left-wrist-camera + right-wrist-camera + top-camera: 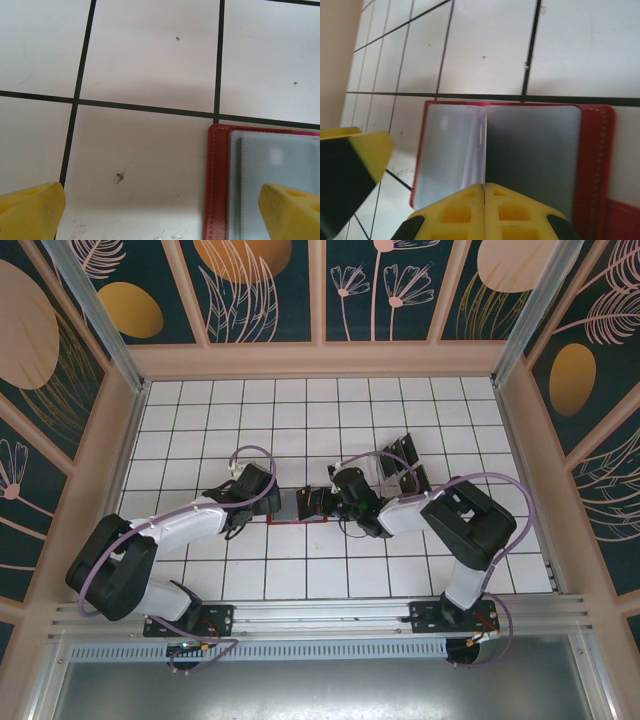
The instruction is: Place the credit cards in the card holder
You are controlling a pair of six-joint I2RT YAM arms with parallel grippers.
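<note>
Red flat card holder (592,160) lies open, right end effector (485,186) clenched on a thin edge-on sheet (484,150), likely aiming for a pocket, left end effector (161,192) released at its 9 o'clock.

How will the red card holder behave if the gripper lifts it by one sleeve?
Probably floppy: the card holder lies open flat, and a dark card stands edge-on at the shut right gripper, so lifting likely raises that sleeve only. Its glossy sleeves look slippery. Thin and flat, it should slide, not tip, when pushed.
</note>
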